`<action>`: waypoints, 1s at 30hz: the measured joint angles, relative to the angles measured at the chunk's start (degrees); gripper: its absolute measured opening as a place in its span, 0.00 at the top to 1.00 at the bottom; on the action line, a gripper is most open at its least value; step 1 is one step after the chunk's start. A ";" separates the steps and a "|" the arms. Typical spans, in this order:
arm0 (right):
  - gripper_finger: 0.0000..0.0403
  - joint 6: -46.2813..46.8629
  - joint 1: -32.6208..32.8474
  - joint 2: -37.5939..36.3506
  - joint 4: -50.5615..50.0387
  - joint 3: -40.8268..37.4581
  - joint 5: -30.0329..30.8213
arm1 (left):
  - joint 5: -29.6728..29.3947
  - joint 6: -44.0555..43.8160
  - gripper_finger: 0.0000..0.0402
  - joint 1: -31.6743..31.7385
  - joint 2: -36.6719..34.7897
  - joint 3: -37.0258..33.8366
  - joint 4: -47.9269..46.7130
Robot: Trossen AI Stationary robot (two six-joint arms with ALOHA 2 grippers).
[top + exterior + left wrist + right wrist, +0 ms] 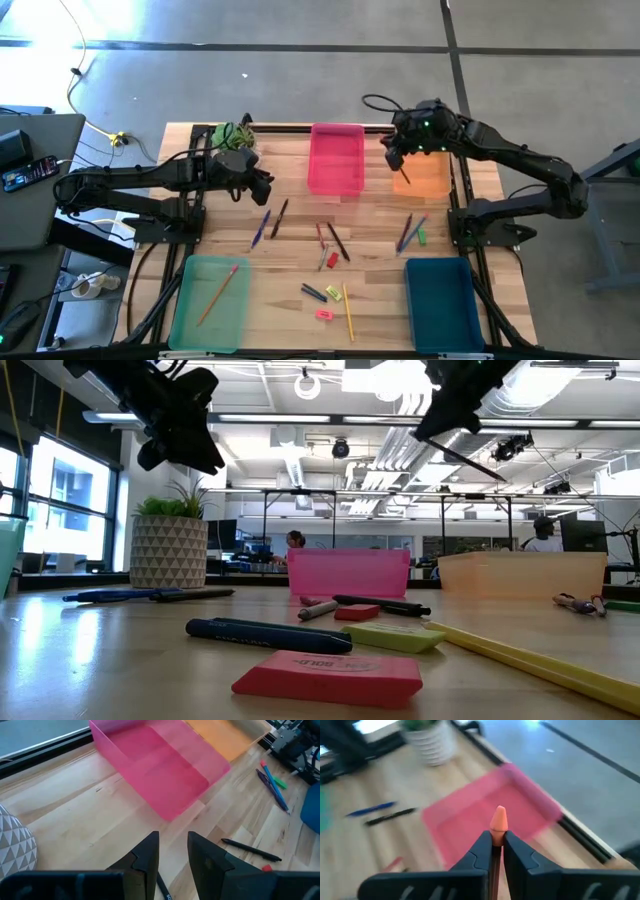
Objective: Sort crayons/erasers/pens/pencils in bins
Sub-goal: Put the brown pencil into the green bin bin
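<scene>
Four bins stand on the table: pink [336, 160] and orange [428, 172] at the far side, light green [210, 300] and teal [440, 300] at the near corners. A pencil [218, 293] lies in the green one. Pens [262, 228], pencils [348, 312], erasers [330, 672] and short sticks lie loose on the wood between them. High over the gap between the pink and orange bins, my right gripper [394, 157] is shut on an orange pencil [404, 177]. My left gripper [266, 186] hangs open above the table left of the pink bin, with nothing between its fingers [150, 851]. My right gripper pinches the orange pencil between its two fingers just behind its pointed end [498, 826], which sticks out past the fingertips. The rest of the shaft [478, 464] slants down from under the fingers. The pencil hangs clear of the table, above the orange bin's left edge.
A potted plant [235, 135] stands at the far left corner, close behind my left gripper. A dark pen [250, 850] and a cluster of pens [272, 785] lie on the wood on the near side of the pink bin. Bare wood lies left of the pink bin.
</scene>
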 joint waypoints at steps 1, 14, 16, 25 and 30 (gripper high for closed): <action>0.97 -0.50 -0.20 0.02 0.80 0.00 -1.97 | 0.00 -0.04 0.78 0.02 0.00 0.00 0.00; 0.97 -0.30 0.00 0.07 13.02 0.00 -12.52 | 6.27 -1.21 0.78 0.00 0.00 0.00 0.54; 0.97 0.37 0.87 0.07 15.06 0.00 -12.50 | 6.56 -2.79 0.78 0.00 0.00 0.00 0.97; 0.97 4.56 7.83 2.57 26.57 0.00 -7.63 | 10.77 -2.02 0.71 -0.13 0.02 0.00 8.19; 0.97 6.33 11.98 5.59 32.20 0.00 -3.03 | 13.76 1.38 0.62 -0.17 0.02 0.00 15.06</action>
